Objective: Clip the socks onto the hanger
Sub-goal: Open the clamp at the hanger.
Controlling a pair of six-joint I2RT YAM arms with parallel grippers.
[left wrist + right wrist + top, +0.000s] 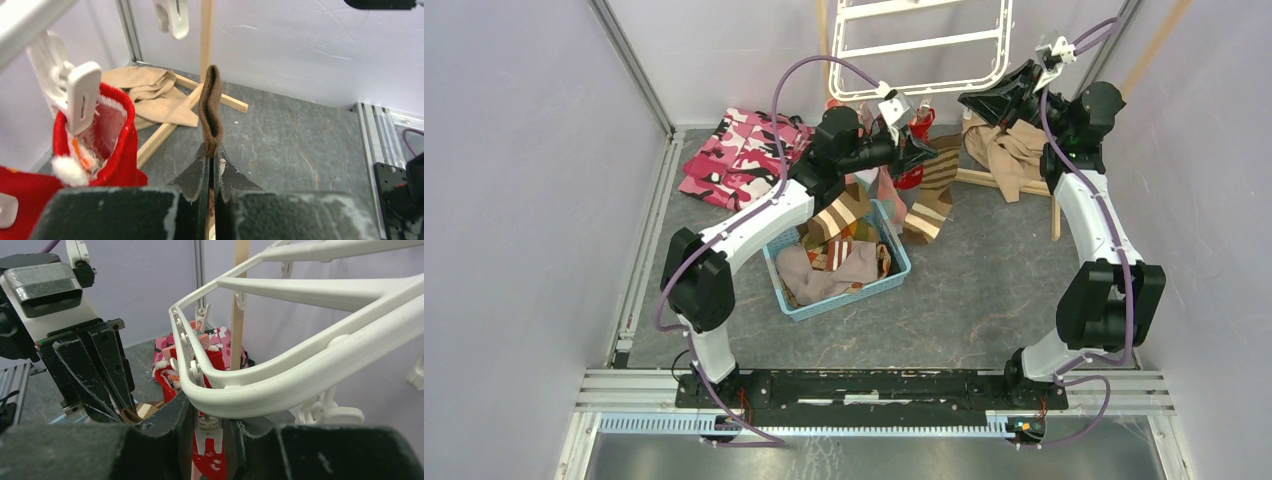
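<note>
Left claw point(212, 155) is clamped on a brown ribbed fabric sock point(210, 107) near the white plastic rectangular hanger point(300, 367). Right claw point(209, 412) pinches a white clip peg point(209, 436) under its near right corner. Next, likely: squeeze the peg open and feed the sock in.

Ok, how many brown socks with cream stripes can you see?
2. One brown sock with cream stripes hangs from the left gripper; the other drapes over the blue plastic basket's rim under the left arm. More may be hidden in the basket.
</note>
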